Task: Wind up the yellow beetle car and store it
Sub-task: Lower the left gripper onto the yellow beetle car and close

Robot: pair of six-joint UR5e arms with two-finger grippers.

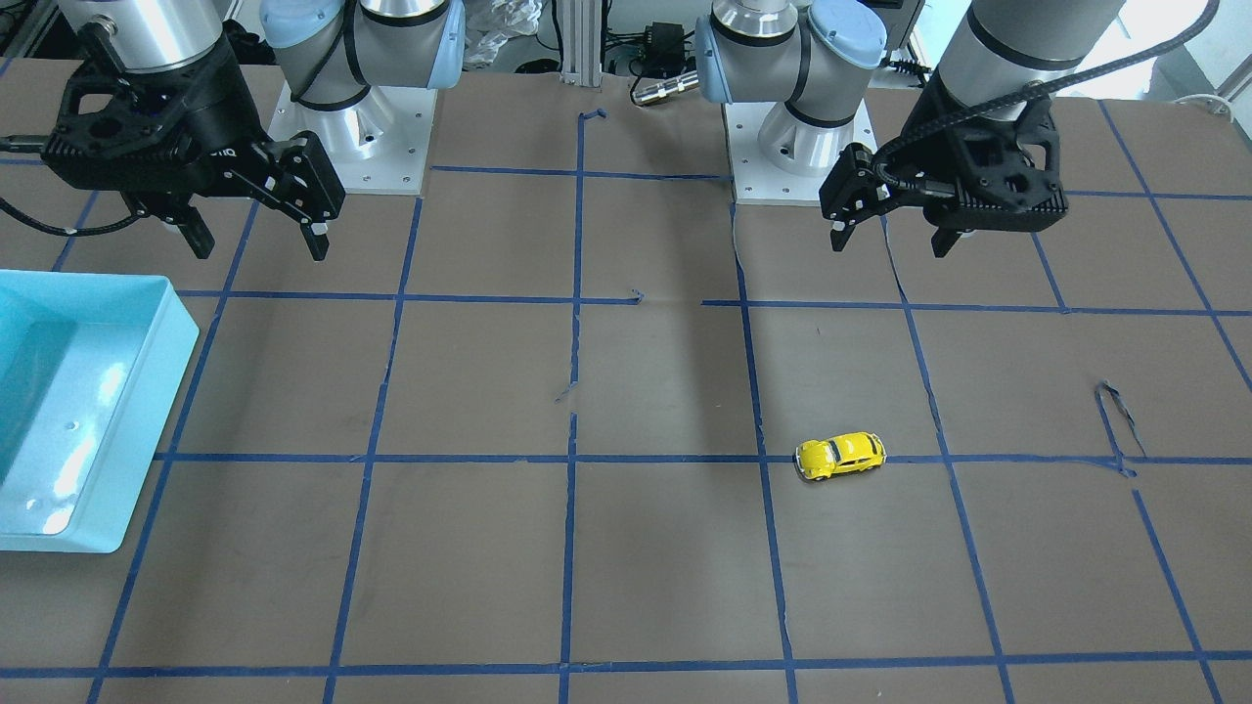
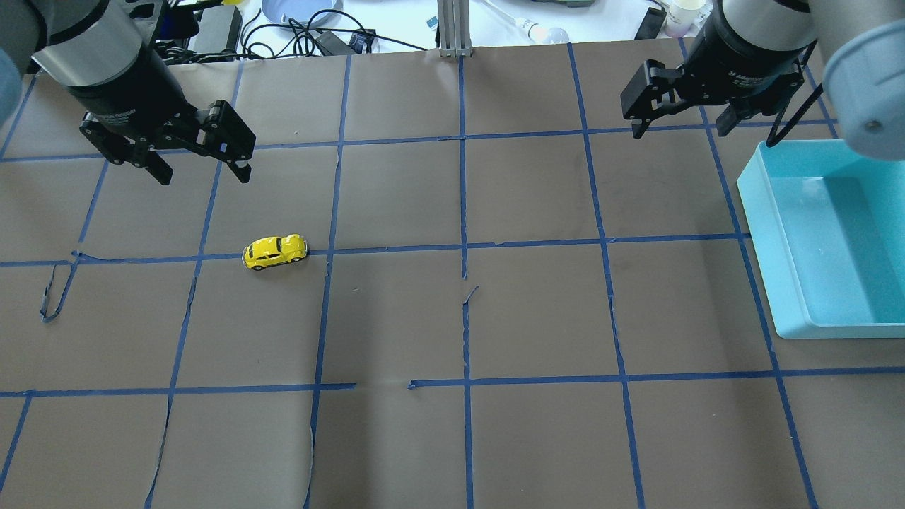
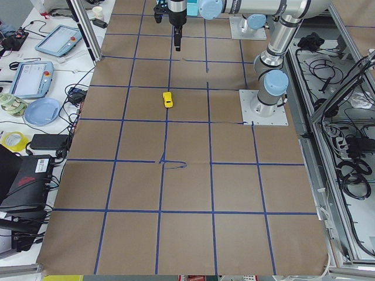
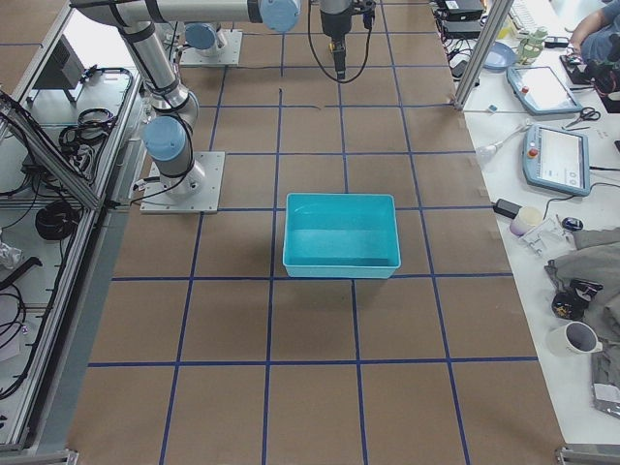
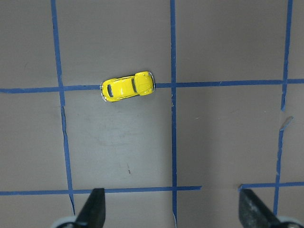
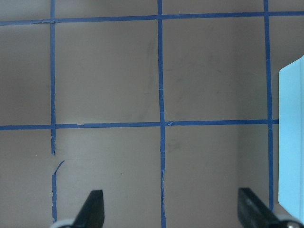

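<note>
Yellow beetle car (image 2: pixel 275 252) sat upright on its wheels on the brown paper-covered table (image 2: pixel 537 311), on the robot's left half, lying along one of the blue tape lines (image 2: pixel 396 248) and just short of a tape crossing. Nothing touched it. Left gripper (image 2: pixel 203 174) hung above the table, short of the car and slightly outboard of it, fingers (image 5: pixel 95 209) spread wide and holding nothing; in the left wrist view the car showed ahead of the fingertips, closer to that view's left finger than its right. Right gripper (image 2: pixel 680 130) hung over the inner right part of the table, fingers likewise released and wide apart, nothing between them, only taped paper below in its wrist view plus one edge of the bin. Light blue bin (image 2: pixel 760 233) stood well in from the table's right edge, just beside the right gripper and well apart from the car
</note>
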